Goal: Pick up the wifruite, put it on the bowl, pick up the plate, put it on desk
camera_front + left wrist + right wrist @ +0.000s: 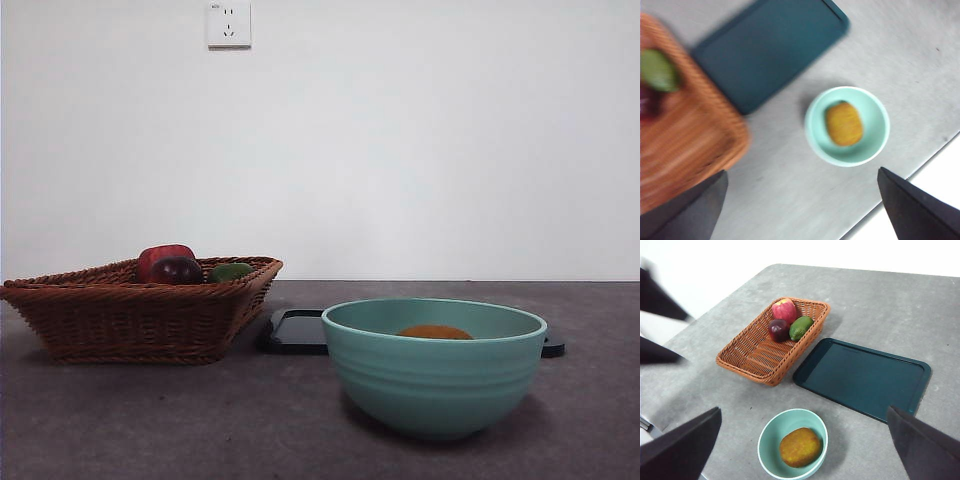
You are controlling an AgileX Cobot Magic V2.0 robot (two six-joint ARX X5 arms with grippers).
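Observation:
The orange wifruite (434, 331) lies inside the mint-teal bowl (434, 385) at the front of the desk (150, 420). It also shows in the left wrist view (844, 123) and the right wrist view (800, 447), resting in the bowl (815, 135) (771, 432). The dark teal rectangular plate (298, 330) (770, 45) (862, 377) lies flat on the desk behind the bowl. My left gripper (802, 172) and my right gripper (802, 412) are both open, empty and high above the bowl. Neither shows in the front view.
A brown wicker basket (130, 315) (757, 352) stands left of the plate, holding a red apple (784, 310), a dark purple fruit (778, 329) and a green fruit (801, 327). Blurred dark arm parts (655, 295) show at the right wrist view's edge.

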